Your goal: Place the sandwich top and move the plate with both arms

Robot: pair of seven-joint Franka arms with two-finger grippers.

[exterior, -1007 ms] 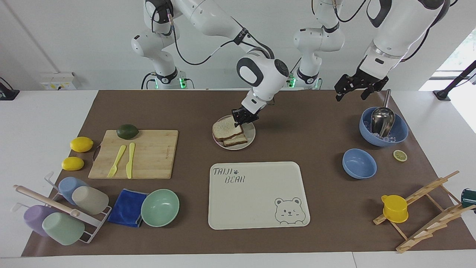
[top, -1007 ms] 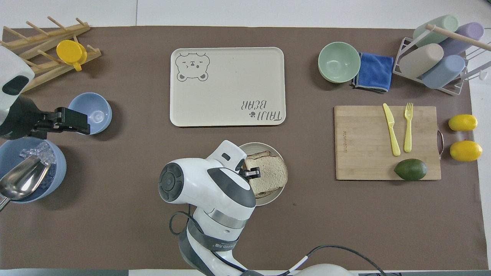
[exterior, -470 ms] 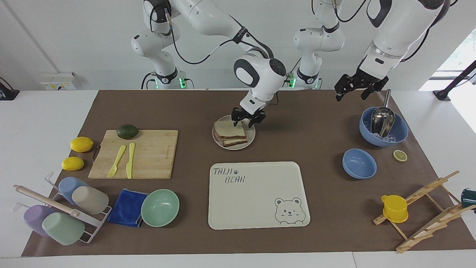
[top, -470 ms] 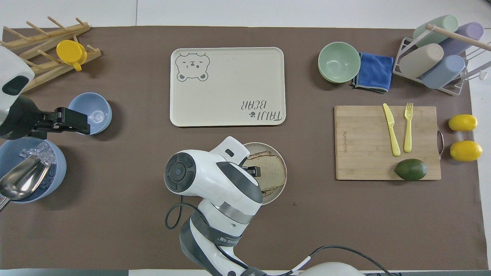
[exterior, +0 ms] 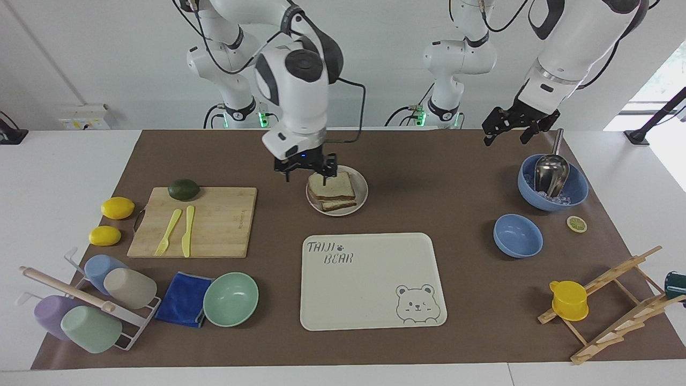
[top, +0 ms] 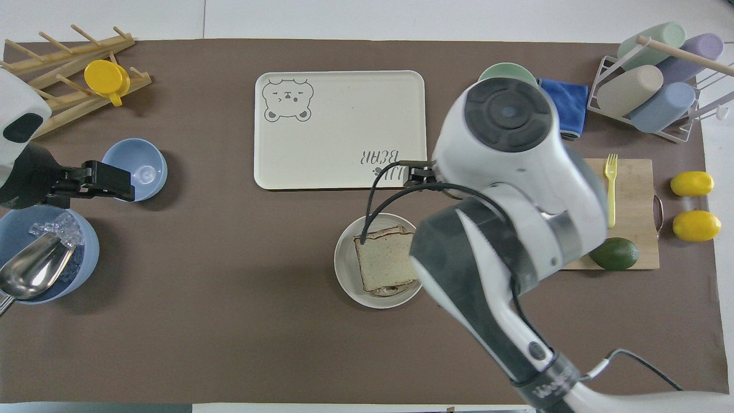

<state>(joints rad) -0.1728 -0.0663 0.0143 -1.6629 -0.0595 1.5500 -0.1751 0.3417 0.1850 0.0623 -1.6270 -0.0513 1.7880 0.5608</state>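
The sandwich top [exterior: 332, 185] lies stacked on the plate [exterior: 359, 197]; the right claw [exterior: 306, 166] hovers beside it, open and empty, while the left claw [exterior: 512, 126] waits open over the counter [exterior: 429, 177].

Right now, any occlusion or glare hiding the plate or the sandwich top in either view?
Overhead view: the right arm's wrist housing covers one edge of the plate and of the sandwich top. Facing view: both partly hidden at the back edge by the right hand; bright window glare at the frame edge only.

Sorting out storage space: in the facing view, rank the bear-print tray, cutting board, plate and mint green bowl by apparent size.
1. bear-print tray
2. cutting board
3. plate and mint green bowl look alike; the bowl sits closer to the camera, so no ranking.
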